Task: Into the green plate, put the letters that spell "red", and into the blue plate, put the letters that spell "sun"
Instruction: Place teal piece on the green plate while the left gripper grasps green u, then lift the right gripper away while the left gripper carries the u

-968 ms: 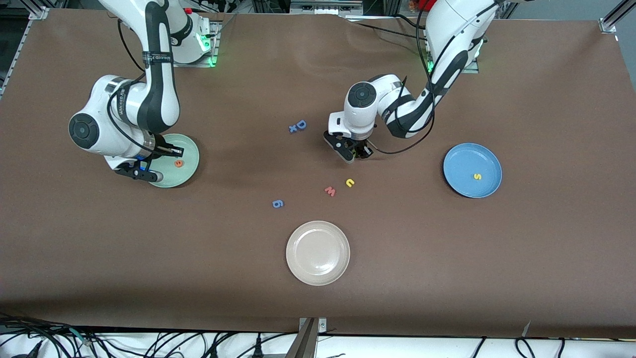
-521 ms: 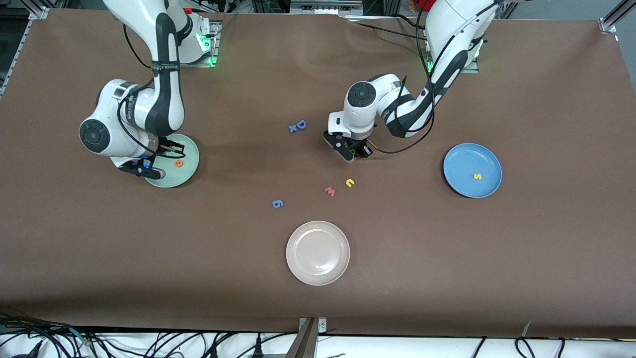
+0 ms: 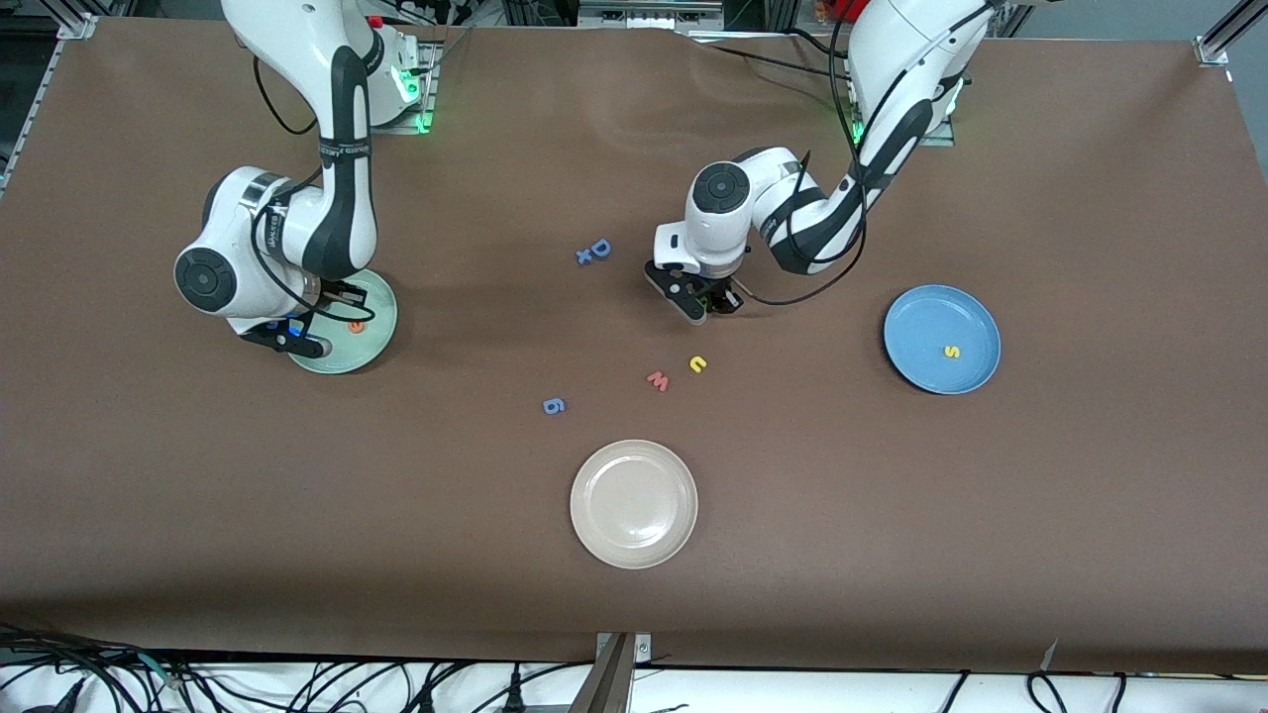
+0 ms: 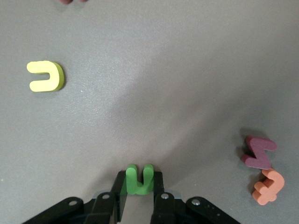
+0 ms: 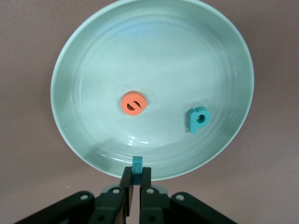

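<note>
Green plate (image 3: 381, 337), pale mint, round: on the counter toward the right arm's end, partly covered by that arm in the front view. In it lie the orange "e" (image 5: 133, 103) and the teal "d" (image 5: 197, 118), apart from each other.

Teal "r" (image 5: 137, 164): pinched between the fingers of the right hand (image 5: 134, 184), which hangs over the plate's rim.

Blue plate (image 3: 916, 371): on the counter toward the left arm's end. The yellow "s" (image 3: 952, 351) lies inside it.

Green "n" (image 4: 139, 179): clamped between the fingers of the left hand (image 4: 139, 196), low at the counter near the middle, about level with the two coloured plates.

Yellow "u" (image 3: 698, 364): loose on the counter, a little nearer the front camera than the left hand.

Other pieces: red "w" (image 3: 659, 380) just beside the "u"; blue "g" (image 3: 555, 405) toward the right arm's end from the "w"; blue "D" (image 3: 600, 248) with a small blue piece touching it; a maroon letter (image 4: 258, 152) and orange "t" (image 4: 268, 186) touching, seen in the left wrist view.

Cream plate (image 3: 634, 504): nearest the front camera.
</note>
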Robot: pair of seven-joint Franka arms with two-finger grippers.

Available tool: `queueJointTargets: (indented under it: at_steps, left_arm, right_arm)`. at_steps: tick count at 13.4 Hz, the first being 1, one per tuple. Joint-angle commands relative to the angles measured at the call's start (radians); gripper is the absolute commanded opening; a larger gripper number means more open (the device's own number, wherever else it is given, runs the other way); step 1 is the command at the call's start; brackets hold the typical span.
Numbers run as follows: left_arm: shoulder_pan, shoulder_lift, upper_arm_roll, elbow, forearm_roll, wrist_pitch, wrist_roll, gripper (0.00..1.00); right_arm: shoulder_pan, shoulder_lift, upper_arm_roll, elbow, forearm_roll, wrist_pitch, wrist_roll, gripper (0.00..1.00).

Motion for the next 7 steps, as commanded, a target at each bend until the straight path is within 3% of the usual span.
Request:
queueJointTargets:
  at_steps: [1,4,5,7]
  left_arm:
    - [0.002,-0.008,0.01,-0.008,0.018,-0.005,-0.036,0.01]
    - [0.002,-0.008,0.01,-0.008,0.018,-0.005,-0.044,0.0]
    - [0.002,-0.008,0.01,-0.008,0.018,-0.005,-0.044,0.0]
    - [0.002,-0.008,0.01,-0.007,0.018,-0.008,-0.047,0.0]
  right_arm:
    - [0.003,0.008,-0.002,-0.001,-0.009,-0.009,-0.012,0.52]
    - [0.008,-0.002,-0.011,0.011,-0.009,-0.013,-0.009,0.87]
    - [0.012,-0.007,-0.029,0.023,-0.009,-0.016,-0.009,0.95]
    - [0.014,-0.005,-0.068,0.081,-0.009,-0.088,-0.009,0.99]
